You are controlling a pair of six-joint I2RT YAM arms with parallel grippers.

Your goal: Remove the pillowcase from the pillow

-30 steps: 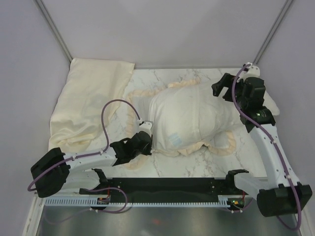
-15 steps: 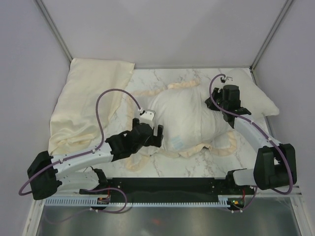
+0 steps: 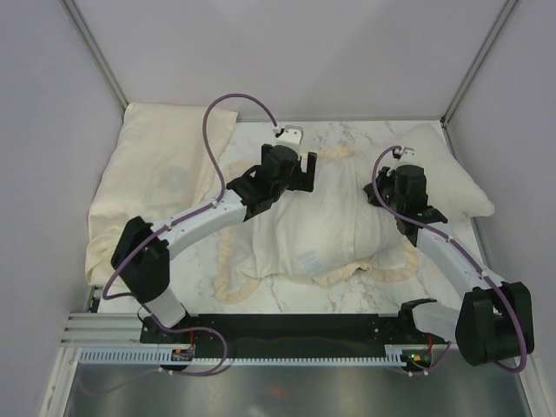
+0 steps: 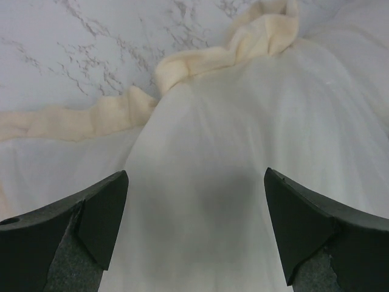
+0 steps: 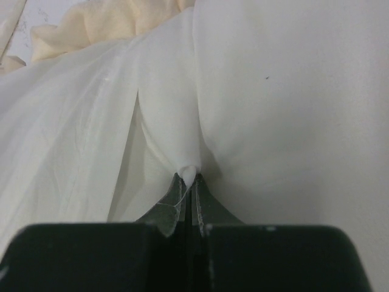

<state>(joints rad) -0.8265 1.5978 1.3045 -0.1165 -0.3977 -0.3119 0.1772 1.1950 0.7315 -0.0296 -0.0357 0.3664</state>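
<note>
Two grippers meet at one mound. The pillowcase [image 3: 321, 230] bulges mid-table, whitish face up, with its cream frill [image 3: 347, 274] trailing along the near side. At the mound's right end, the right gripper [image 5: 187, 182] pinches a fold of that fabric between closed fingers. Farther back, the left gripper [image 4: 194, 176] is spread wide over the mound's far-left part. A plain off-white pillow [image 3: 452, 178] lies in the far right corner.

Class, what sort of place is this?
Probably a robotics test bench, not a bedroom: a marble-look table boxed in by plain grey walls, with the left arm and right arm bolted at its near edge.
</note>
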